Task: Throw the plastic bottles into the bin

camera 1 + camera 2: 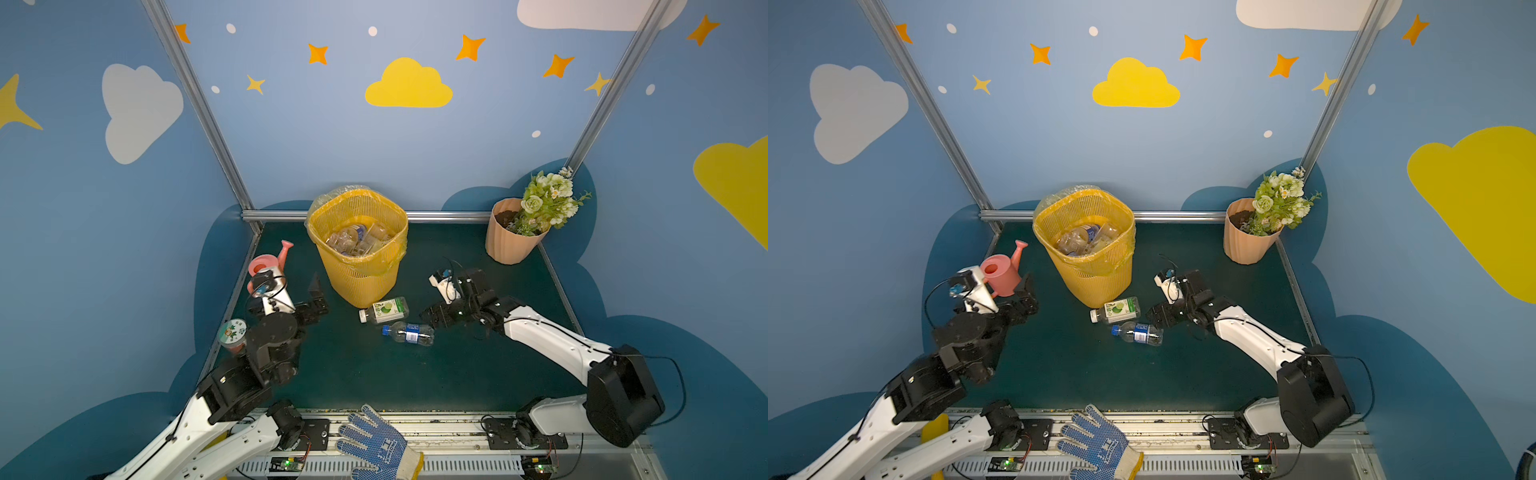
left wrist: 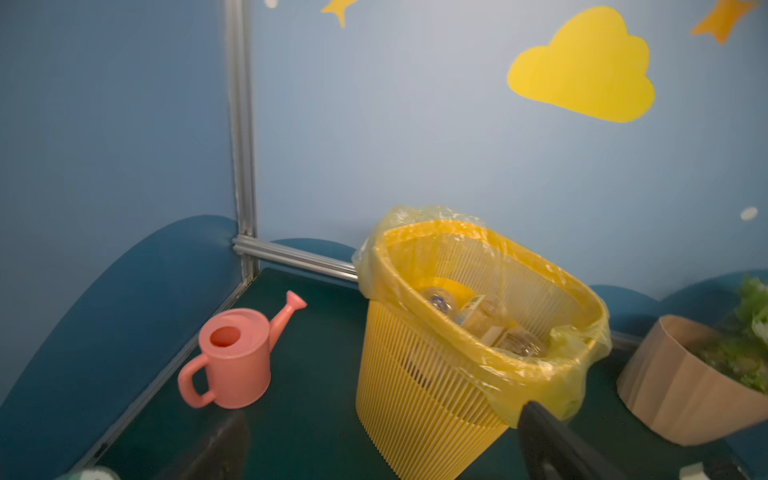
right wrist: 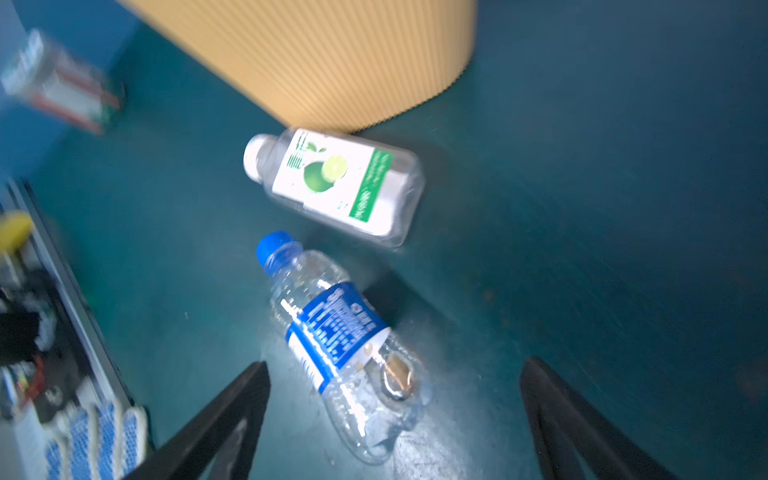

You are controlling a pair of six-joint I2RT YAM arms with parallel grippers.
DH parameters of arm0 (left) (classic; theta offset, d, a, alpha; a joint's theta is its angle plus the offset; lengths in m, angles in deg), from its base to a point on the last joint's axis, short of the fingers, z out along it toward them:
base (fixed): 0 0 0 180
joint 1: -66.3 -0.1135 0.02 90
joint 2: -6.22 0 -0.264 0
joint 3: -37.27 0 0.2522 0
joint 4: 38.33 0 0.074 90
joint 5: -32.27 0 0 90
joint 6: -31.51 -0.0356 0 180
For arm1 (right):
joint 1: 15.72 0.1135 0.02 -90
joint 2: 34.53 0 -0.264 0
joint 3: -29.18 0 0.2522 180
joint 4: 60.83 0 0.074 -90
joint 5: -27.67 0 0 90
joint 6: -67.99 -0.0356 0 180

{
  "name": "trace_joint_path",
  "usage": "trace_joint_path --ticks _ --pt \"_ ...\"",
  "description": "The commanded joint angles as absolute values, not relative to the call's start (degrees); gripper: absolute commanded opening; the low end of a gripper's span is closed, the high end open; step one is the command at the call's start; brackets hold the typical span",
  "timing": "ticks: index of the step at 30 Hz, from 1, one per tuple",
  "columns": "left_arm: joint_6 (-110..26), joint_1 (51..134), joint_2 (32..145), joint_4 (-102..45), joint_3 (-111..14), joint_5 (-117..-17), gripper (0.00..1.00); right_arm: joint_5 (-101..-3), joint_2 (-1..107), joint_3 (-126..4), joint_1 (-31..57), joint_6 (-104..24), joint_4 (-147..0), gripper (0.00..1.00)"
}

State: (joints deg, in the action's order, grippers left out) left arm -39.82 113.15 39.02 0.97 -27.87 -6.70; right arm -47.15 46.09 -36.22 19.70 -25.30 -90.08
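Note:
The bin (image 1: 357,249) (image 1: 1088,253) (image 2: 436,374) is a yellow ribbed basket with a thin bag liner, standing at the back centre with several clear bottles (image 1: 357,240) (image 2: 484,320) inside. Two plastic bottles lie on the mat in front of it. One has a white cap and a green label (image 1: 384,309) (image 1: 1116,309) (image 3: 336,183); the other has a blue cap and a blue label (image 1: 409,332) (image 1: 1139,333) (image 3: 332,328). My right gripper (image 1: 434,316) (image 1: 1160,316) (image 3: 395,363) is open, with its fingers either side of the blue-capped bottle's base end. My left gripper (image 1: 316,297) (image 1: 1027,299) (image 2: 382,411) is open and empty, left of the bin.
A pink watering can (image 1: 268,264) (image 1: 1003,272) (image 2: 237,361) stands behind the left arm. A peach flower pot (image 1: 509,241) (image 1: 1246,241) with flowers is at the back right. A jar with a green-and-white lid (image 1: 232,334) sits at the mat's left edge. A blue-dotted glove (image 1: 374,444) lies on the front rail.

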Motion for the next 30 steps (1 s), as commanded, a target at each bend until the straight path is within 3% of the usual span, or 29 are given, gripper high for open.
trace_joint_path --ticks 1,12,22,30 --pt "-25.99 111.8 35.01 12.28 -23.52 -5.48 1.0 -50.4 48.34 -39.42 23.74 -15.8 -96.62 0.92" --pt "-12.6 111.48 19.26 24.21 -14.24 -4.15 1.0 -54.88 57.68 -44.27 31.42 -7.51 -101.88 0.82" --pt "-12.54 111.49 23.28 23.44 -14.21 -5.34 1.0 -60.07 64.95 -49.22 33.82 -4.96 -105.22 0.79" --pt "-11.48 111.47 23.3 22.98 -13.14 -5.87 1.0 -62.15 68.99 -51.64 34.46 -3.11 -106.33 0.66"
